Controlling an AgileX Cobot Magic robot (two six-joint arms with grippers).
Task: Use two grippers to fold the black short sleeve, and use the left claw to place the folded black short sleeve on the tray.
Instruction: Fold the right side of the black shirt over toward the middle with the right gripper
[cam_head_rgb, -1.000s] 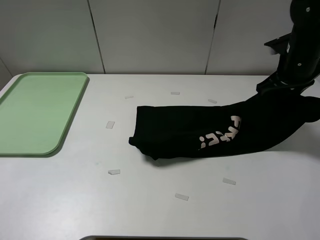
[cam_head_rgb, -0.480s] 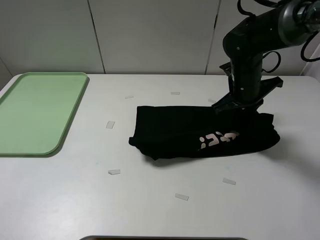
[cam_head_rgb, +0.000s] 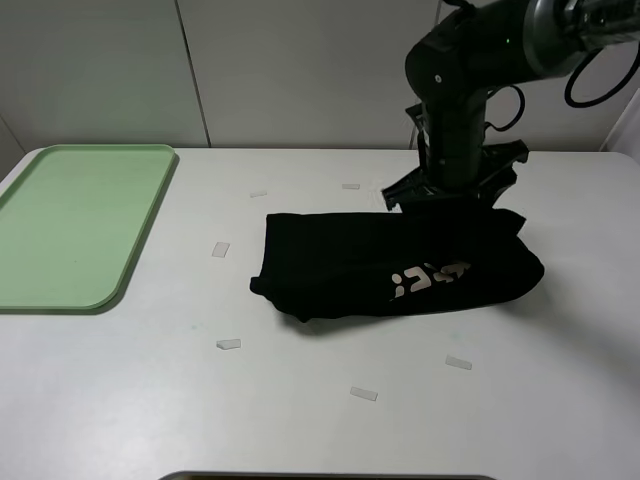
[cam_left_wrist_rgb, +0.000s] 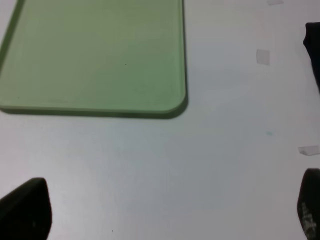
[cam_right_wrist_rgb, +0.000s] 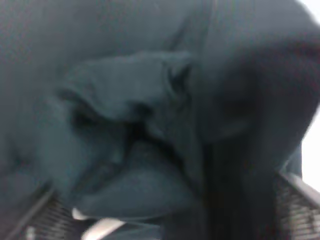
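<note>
On the white table (cam_head_rgb: 300, 400), right of centre: the black short sleeve shirt (cam_head_rgb: 395, 265) lay as a long, bunched band with pale lettering on its near side, well apart from the tray.
At the table's left edge: the green tray (cam_head_rgb: 60, 225) sat with nothing on it.
Right gripper (cam_head_rgb: 452, 197): it was down at the shirt's far edge. The blurred wrist view was filled with dark cloth, and the finger pads (cam_right_wrist_rgb: 295, 197) showed wide apart, so the jaws read as released, with cloth bunched between them.
Left gripper (cam_left_wrist_rgb: 167, 210): it was out of the high view. Its own camera showed the fingertips (cam_left_wrist_rgb: 25, 207) spread, holding nothing, over bare table near a tray corner.
Step in hand: by judgement, the folding stage; one end looked laid over the body, but the bundle was loose and long.
Next move: it probably called for the right arm to lift clear without dragging cloth, then for both grippers to take the ends for another fold before the left claw carried the shirt to the tray.
</note>
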